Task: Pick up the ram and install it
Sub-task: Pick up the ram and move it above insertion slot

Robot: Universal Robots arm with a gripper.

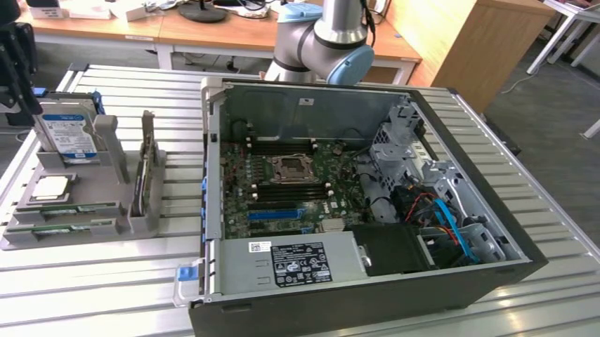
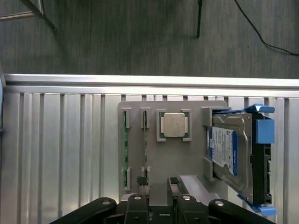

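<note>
Green ram (image 2: pixel 145 149) is sitting on edge in a grey holder (image 2: pixel 187 158), with a twin stick (image 2: pixel 124 149) just beside it and a CPU (image 2: pixel 174 125) and drive (image 2: pixel 229 154) occupying the other bays. The holder is standing at the exterior view's left of the open case (image 1: pixel 310 105). The gripper (image 2: pixel 158 183) is hovering over the holder's edge, jaws apart and gripping nothing, one finger near the ram's end. By the look of it, the pick is only reaching its approach stage. Grasping is likely calling for the jaws to straddle the thin board squarely while keeping clear of the twin stick.
</note>
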